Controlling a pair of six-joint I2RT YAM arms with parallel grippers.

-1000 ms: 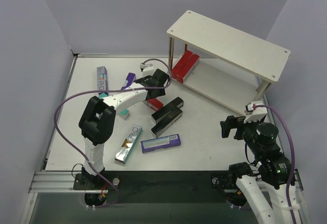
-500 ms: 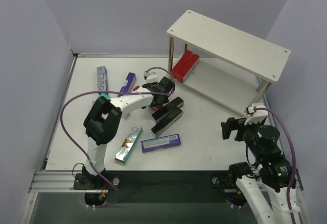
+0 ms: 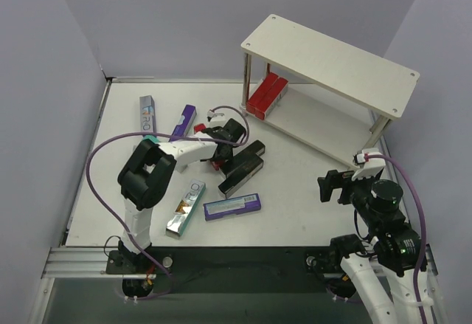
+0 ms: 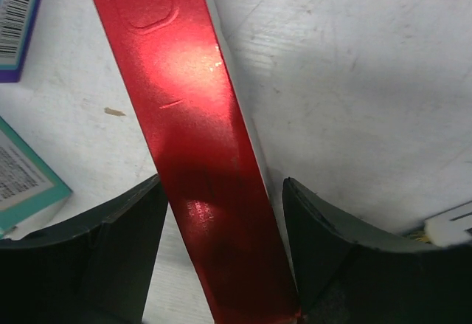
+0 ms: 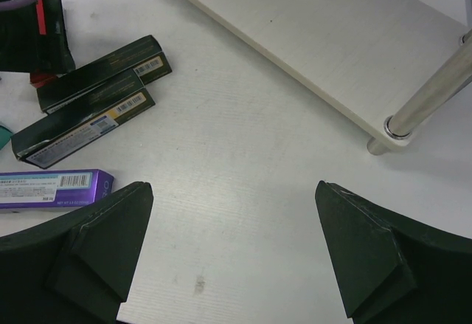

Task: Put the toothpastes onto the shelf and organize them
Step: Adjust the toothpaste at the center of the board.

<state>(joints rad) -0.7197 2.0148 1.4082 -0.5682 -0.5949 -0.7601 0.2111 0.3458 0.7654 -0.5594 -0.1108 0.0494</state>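
- Red glossy long toothpaste carton [image 4: 199, 139]: flat on white counter [image 4: 354, 80], between the left pincer [image 4: 221, 185] fingers; firm grip cannot be told.
- Right pincer [image 5: 232, 191]: jaws wide apart, above counter near pale beige two-tier shelf [image 5: 310, 36].

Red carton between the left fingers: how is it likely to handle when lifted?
The red carton has a glossy face with glare, so it may slip between the left fingers. Its flat, boxy sides suggest it won't roll. A small dent in the face hints at thin card that could crush under a hard squeeze.
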